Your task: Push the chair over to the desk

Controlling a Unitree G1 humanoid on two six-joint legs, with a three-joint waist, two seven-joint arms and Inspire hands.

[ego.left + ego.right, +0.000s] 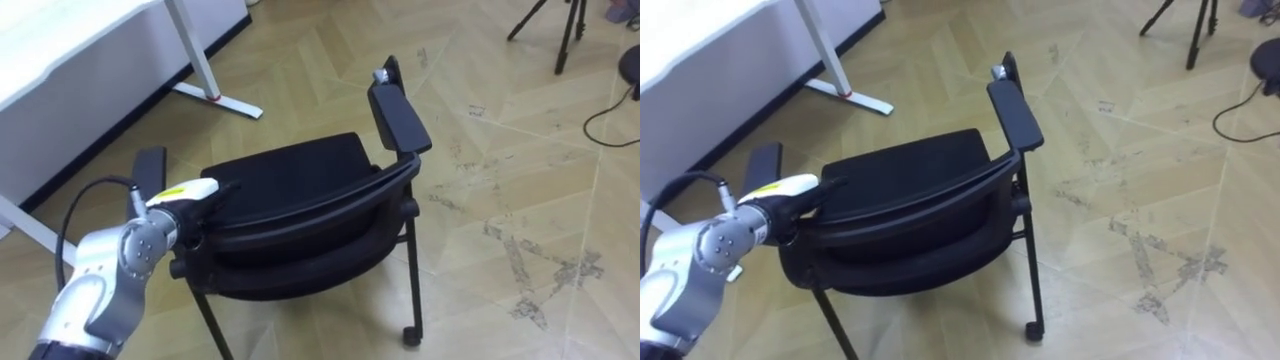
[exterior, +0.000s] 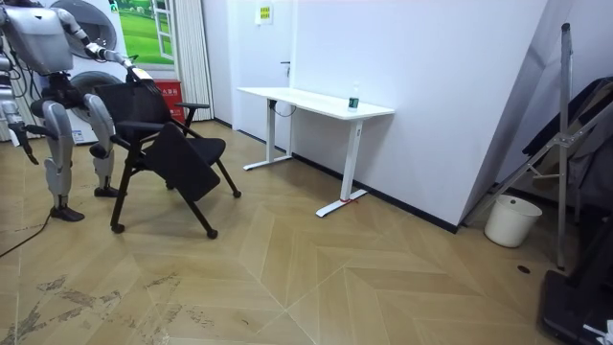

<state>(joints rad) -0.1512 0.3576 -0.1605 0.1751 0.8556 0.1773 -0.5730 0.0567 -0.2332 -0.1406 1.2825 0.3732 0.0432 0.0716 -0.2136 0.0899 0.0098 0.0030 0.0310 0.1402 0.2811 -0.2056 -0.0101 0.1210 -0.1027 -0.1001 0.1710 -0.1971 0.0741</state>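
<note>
A black chair with padded armrests and small wheels stands on the wooden floor right in front of me, its seat facing away. My left hand rests at the left end of the curved backrest. Its dark fingers merge with the black frame, but they are open. In the room view I stand behind the chair at the room view's left, with my left arm reaching to its back. My right hand hangs by my side.
A white desk on white legs stands ahead to my left, and it also shows against the wall. A dark tripod and a cable lie far right. A white bucket and a folded stand are at the room view's right.
</note>
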